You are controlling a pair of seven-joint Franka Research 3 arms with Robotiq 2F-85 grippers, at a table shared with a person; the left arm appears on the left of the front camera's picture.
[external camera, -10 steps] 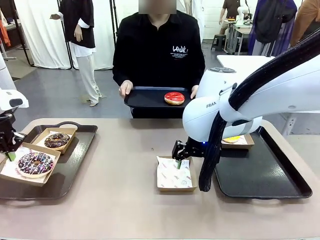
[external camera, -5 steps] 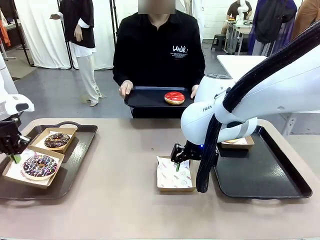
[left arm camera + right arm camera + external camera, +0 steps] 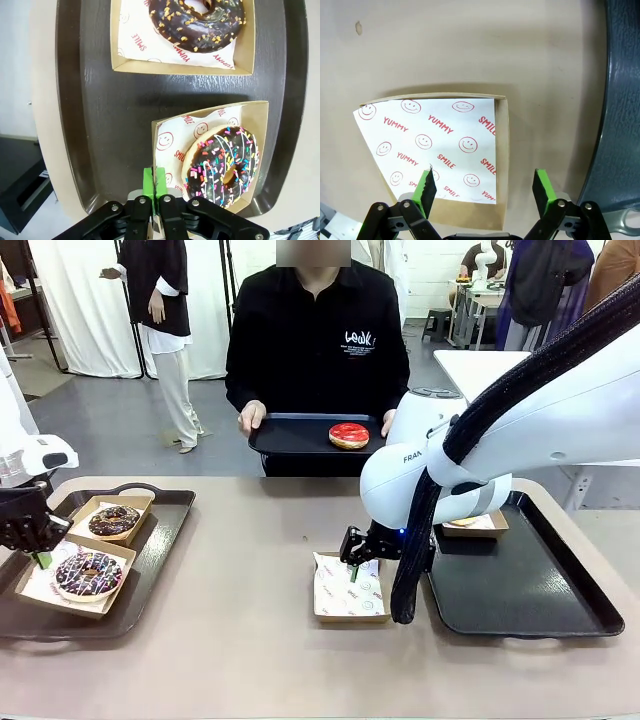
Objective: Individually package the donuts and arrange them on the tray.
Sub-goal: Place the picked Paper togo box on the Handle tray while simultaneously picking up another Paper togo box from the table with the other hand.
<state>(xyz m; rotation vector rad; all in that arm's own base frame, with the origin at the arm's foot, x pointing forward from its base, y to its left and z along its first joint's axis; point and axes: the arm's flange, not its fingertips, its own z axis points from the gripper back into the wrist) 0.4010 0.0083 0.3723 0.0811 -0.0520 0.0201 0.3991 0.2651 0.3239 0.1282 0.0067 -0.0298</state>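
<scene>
My left gripper (image 3: 36, 556) (image 3: 155, 181) is shut on the edge of a paper-lined box (image 3: 170, 145) holding the dark purple sprinkled donut (image 3: 88, 573) (image 3: 223, 166), on the left black tray (image 3: 160, 540) (image 3: 100, 110). The chocolate-brown donut (image 3: 114, 520) (image 3: 197, 22) lies in its own box just beyond. My right gripper (image 3: 354, 566) (image 3: 485, 187) hangs open over an empty lined box (image 3: 350, 590) (image 3: 440, 140) at mid-table. The person holds a dark tray (image 3: 290, 435) bearing the glossy red donut (image 3: 349, 435). The yellow donut (image 3: 463, 520) peeks out behind my right arm, boxed on the right tray (image 3: 520, 590).
The right tray's rim (image 3: 622, 100) runs close beside the empty box. Bare tan tabletop (image 3: 240, 570) lies between the left tray and that box. The person stands at the far edge, both hands on the held tray.
My left gripper has dragged the purple donut's box rightward and farther onto the left tray. The right gripper shifted slightly over the empty box. The red donut stays put.
</scene>
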